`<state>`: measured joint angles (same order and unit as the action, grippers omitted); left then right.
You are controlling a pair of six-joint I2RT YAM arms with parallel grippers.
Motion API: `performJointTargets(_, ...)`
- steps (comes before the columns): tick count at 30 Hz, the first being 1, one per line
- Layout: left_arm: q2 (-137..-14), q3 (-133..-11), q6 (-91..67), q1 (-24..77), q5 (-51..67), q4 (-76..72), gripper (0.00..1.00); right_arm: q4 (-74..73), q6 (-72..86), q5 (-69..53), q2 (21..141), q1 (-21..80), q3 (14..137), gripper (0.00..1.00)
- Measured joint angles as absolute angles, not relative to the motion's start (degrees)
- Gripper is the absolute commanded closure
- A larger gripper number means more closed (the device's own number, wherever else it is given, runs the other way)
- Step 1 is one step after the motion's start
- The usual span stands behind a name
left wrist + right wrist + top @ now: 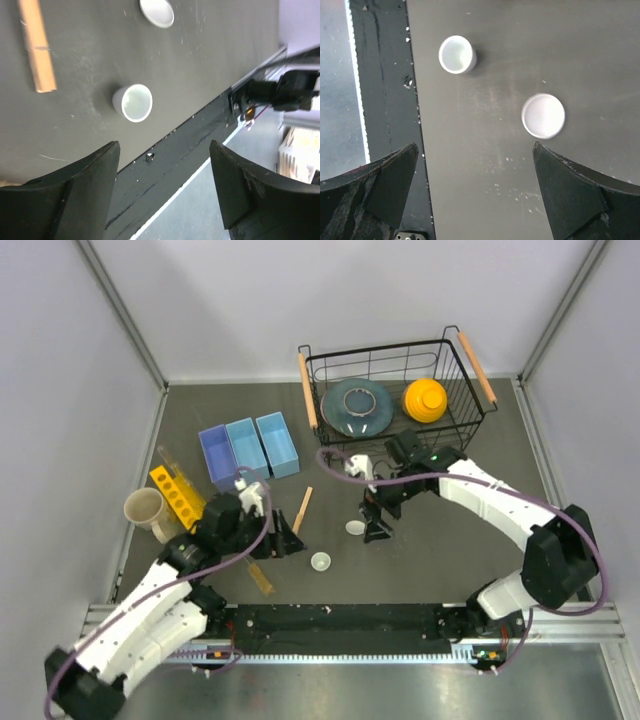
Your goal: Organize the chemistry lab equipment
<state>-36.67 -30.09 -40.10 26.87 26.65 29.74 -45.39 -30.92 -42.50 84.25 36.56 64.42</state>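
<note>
A tan wooden stick [302,510] lies on the dark table mid-left; it also shows in the left wrist view [37,50]. A small white cup-like dish [320,561] [132,102] [456,54] stands near the front edge. A flat white dish [354,528] [157,12] [543,115] lies just right of it. An amber-bristled brush [260,578] lies by the front edge. My left gripper [280,540] [165,147] is open and empty, between the stick and the cup-like dish. My right gripper [376,520] [475,150] is open and empty, hovering right beside the flat dish.
Three light-blue bins [250,448] stand at the back left. A yellow rack [177,495] and a beige cup [147,512] stand at the left. A wire basket [455,350] at the back holds a blue-grey plate [356,406] and a yellow bowl [425,399].
</note>
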Motion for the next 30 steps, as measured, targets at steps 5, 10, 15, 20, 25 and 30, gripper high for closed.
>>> performJointTargets(5,-47.88,-32.58,-42.37,40.03,19.14,28.67,0.40,-44.91,-31.81,-44.45,80.27,28.73,61.21,0.01)
performJointTargets(10,-59.77,-37.93,-42.48,44.58,12.95,28.86,0.47,-43.79,-32.97,-48.29,73.80,21.58,55.07,0.01)
performJointTargets(15,-66.70,-41.65,-41.91,47.77,9.47,29.74,0.52,-42.61,-34.17,-51.42,68.45,16.56,49.25,0.01)
performJointTargets(20,-71.22,-43.05,-41.39,48.86,7.46,31.16,0.54,-42.30,-35.42,-52.40,66.78,12.99,47.53,0.01)
performJointTargets(25,-73.60,-43.57,-40.53,48.86,5.67,32.27,0.56,-41.58,-35.83,-53.95,66.81,12.47,47.53,0.01)
performJointTargets(30,-76.03,-45.04,-40.12,48.86,4.82,32.93,0.63,-41.54,-35.92,-54.52,66.78,12.47,47.53,0.01)
